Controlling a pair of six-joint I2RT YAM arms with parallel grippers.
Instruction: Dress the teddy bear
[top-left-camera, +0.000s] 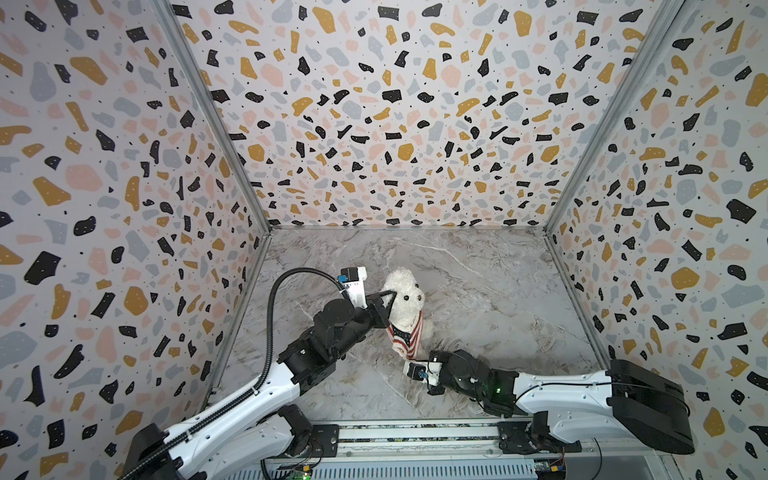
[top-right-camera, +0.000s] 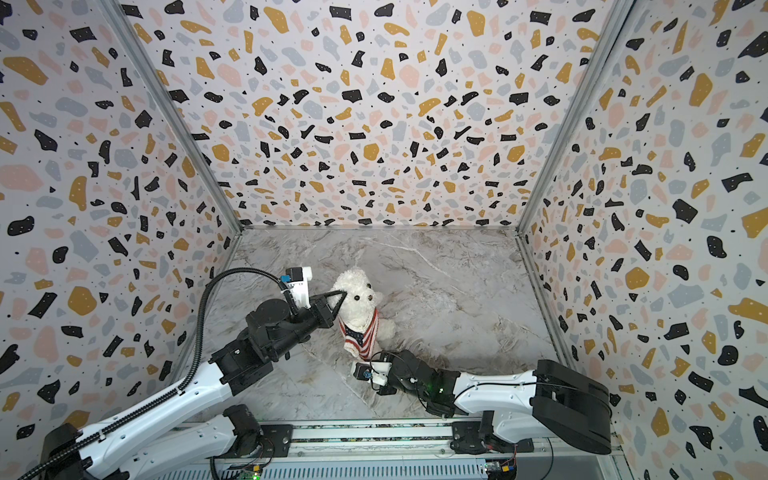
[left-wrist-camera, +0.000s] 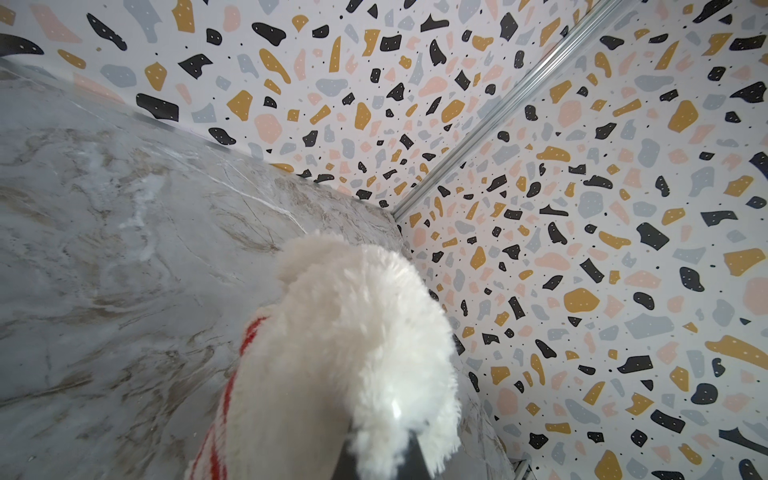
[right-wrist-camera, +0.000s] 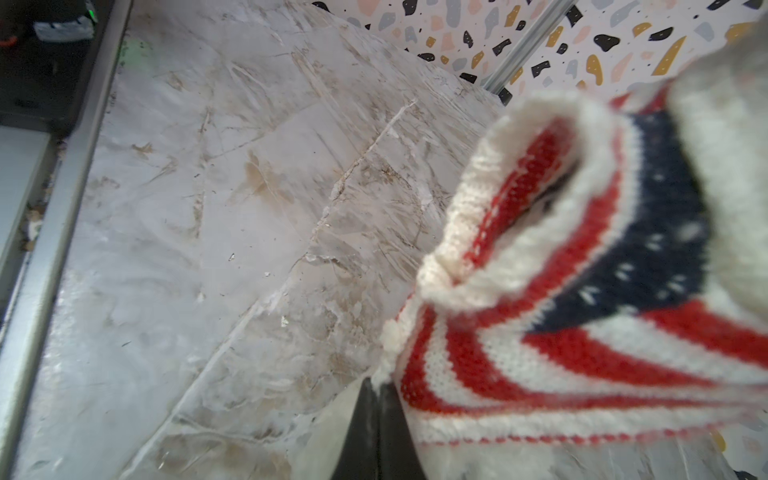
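Pulling the garment down over the body looked to be the step in hand. The teddy bear (top-left-camera: 406, 296) sat upright on the marble surface (top-left-camera: 490, 291), right against the tips of the left gripper (top-left-camera: 390, 297), whose jaws were pinched together on the fluffy white fur at the side of its head. In the left wrist view the fur bulged over the dark fingers (left-wrist-camera: 345, 457), so the hold seemed to be on plush alone.

A knit sweater (top-left-camera: 405, 338), red and white striped with a navy starred patch, ringed the bear's neck and chest just below that gripper's tips. The right gripper (right-wrist-camera: 376, 401) was clamped shut on the sweater's lower hem, and the cloth ran taut from its tips toward the bear. In both top views those tips were hidden under the arm's own wrist. Just beyond them a rolled sleeve opening (right-wrist-camera: 498, 199) gaped. A bare white limb (top-right-camera: 388, 328) showed beside the sweater on the side away from the left gripper; I could not tell whether it was an arm or a leg.

By my reading, the head was through the collar and the torso only partly covered. The next move would call for the right gripper to draw the hem further from the left one while the head hold stayed firm, and then for a limb to be threaded through a sleeve
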